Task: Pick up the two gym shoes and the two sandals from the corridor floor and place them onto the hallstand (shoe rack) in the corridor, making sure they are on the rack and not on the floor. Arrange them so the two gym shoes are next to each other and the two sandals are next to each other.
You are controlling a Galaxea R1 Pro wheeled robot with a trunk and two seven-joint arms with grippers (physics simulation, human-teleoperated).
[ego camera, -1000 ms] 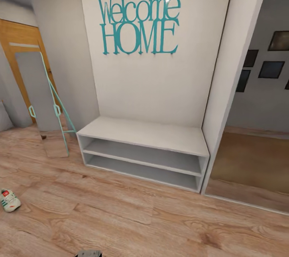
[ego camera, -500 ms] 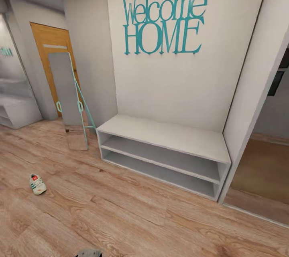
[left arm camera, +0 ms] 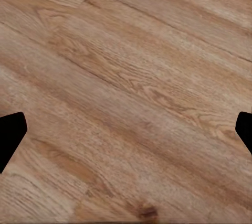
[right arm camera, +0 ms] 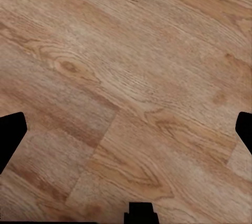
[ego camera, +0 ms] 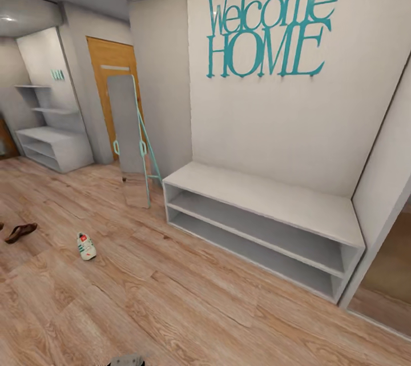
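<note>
One white gym shoe (ego camera: 86,245) with green stripes and a red patch lies on the wooden floor at the left of the head view. A dark brown sandal (ego camera: 21,232) lies further left, with a sliver of another dark thing at the picture's left edge. The hallstand (ego camera: 54,149), a low white unit with open shelves and plain wall shelves above, stands far back at the left. My left gripper (left arm camera: 126,135) is open over bare floor, its dark fingertips (left arm camera: 10,137) wide apart. My right gripper (right arm camera: 126,135) is open over bare floor too.
The white rack (ego camera: 262,223) under the teal "Welcome HOME" lettering (ego camera: 268,32) stands close at the right. A leaning mirror (ego camera: 130,137) with a teal frame and a wooden door (ego camera: 108,63) are between the two units. Wooden floor (ego camera: 171,297) stretches in front.
The camera has swung to the left, so the whole picture has shifted right. The sandal and the far white hallstand have come into view at the left.
</note>
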